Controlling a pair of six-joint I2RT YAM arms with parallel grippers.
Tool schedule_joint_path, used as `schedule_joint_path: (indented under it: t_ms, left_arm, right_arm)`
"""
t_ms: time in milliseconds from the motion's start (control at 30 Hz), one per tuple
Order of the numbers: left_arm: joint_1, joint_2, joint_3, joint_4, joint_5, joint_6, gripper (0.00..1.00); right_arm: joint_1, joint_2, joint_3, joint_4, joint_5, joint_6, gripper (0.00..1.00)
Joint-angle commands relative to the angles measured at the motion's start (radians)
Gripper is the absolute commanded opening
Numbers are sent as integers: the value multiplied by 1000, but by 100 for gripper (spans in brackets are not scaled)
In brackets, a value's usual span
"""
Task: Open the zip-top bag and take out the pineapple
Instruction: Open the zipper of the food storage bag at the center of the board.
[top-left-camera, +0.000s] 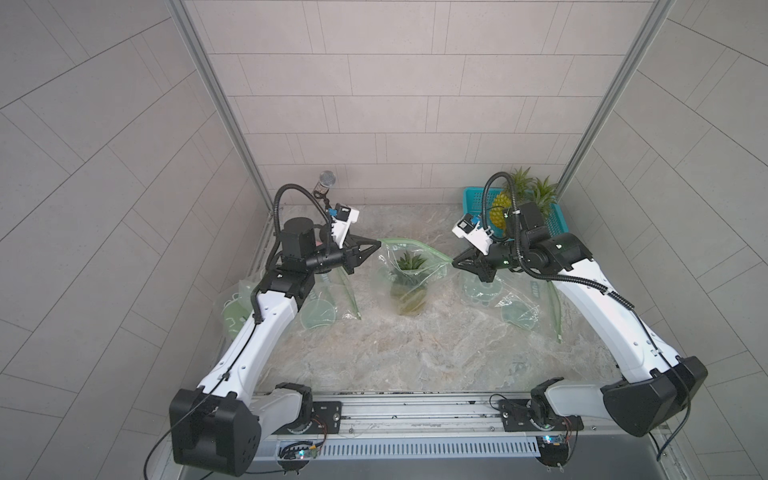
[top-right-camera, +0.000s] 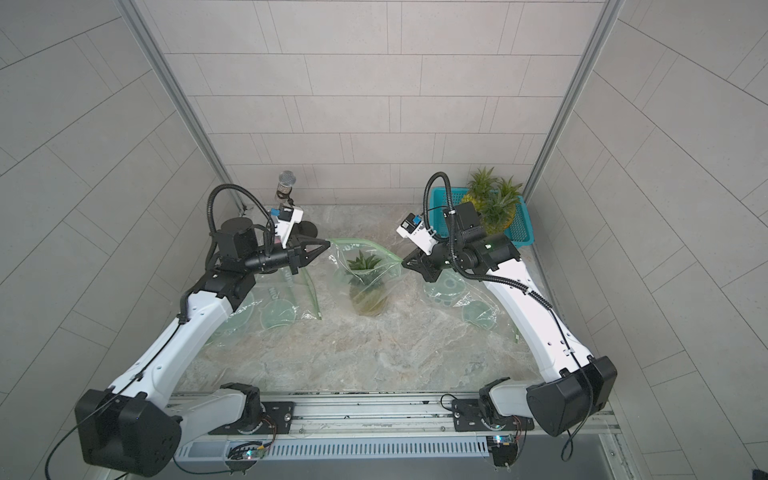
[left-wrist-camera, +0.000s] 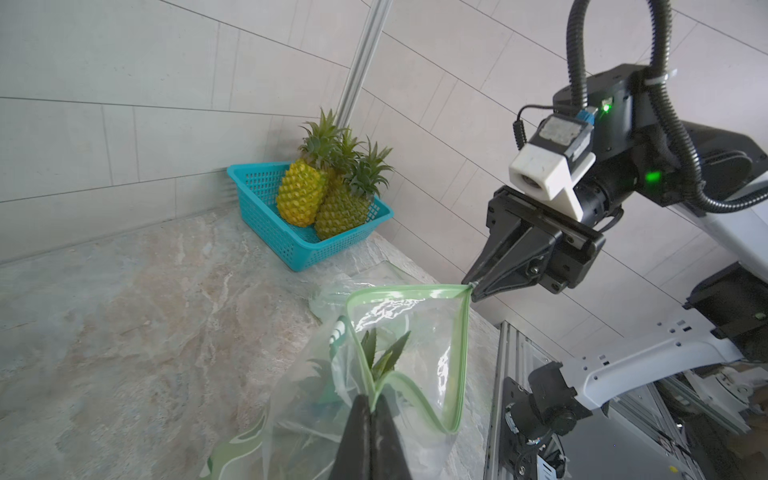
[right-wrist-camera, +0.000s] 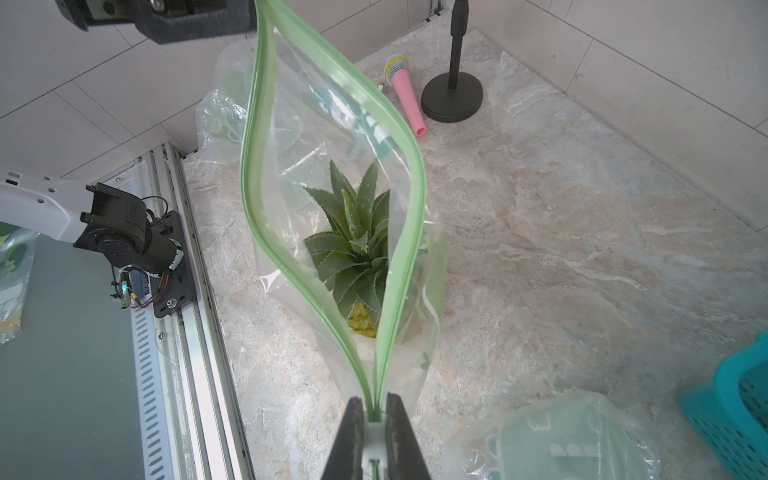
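The clear zip-top bag (top-left-camera: 388, 270) (top-right-camera: 338, 266) with a green zip rim stands mid-table, its mouth spread open between my two grippers. Inside it the pineapple (top-left-camera: 409, 266) (top-right-camera: 363, 262) (right-wrist-camera: 353, 241) stands upright with its green crown below the rim. My left gripper (top-left-camera: 379, 243) (top-right-camera: 328, 241) (left-wrist-camera: 374, 405) is shut on the left end of the rim. My right gripper (top-left-camera: 453, 262) (top-right-camera: 403, 261) (right-wrist-camera: 376, 409) is shut on the right end, with the white slider between its fingers. The left wrist view shows the right gripper (left-wrist-camera: 471, 289) pinching the bag's corner.
A blue basket (top-left-camera: 555, 220) (left-wrist-camera: 266, 199) holding three pineapples sits at the back right. Other plastic bags lie under the left arm (top-left-camera: 320, 307) and the right arm (top-left-camera: 515, 303). A microphone stand (right-wrist-camera: 452, 97) and a pink microphone (right-wrist-camera: 405, 95) are at the back left.
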Motion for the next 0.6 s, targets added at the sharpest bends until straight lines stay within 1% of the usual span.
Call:
schedule_joint_path:
  t_ms: [0,100,167,200,233,400,467,567]
  left_arm:
    - [-29,15,27,-63,11,60,0]
    - [-40,19,31,-79,13,69,0]
    - [-42,21,32,-82,11,71,0]
    - [-42,19,31,-87,7,74,0]
    - [-43,18,33,-93,1,79,0]
    - [-42,16,38,-120,-11,99,0]
    - [-42,13,38,-127,-18,103,0]
    - [-42,11,39,-137,-24,112,0]
  right_arm:
    - [12,2,7,32,-21,11,0]
    - [20,7,10,51,-16,24,0]
    - [25,11,18,59,-8,29,2]
    - [28,13,27,59,2,29,6]
    - [31,15,39,57,11,29,12]
    - [52,26,97,73,51,33,32]
    - [71,38,122,75,68,32,37]
    - [108,67,160,75,78,28,38]
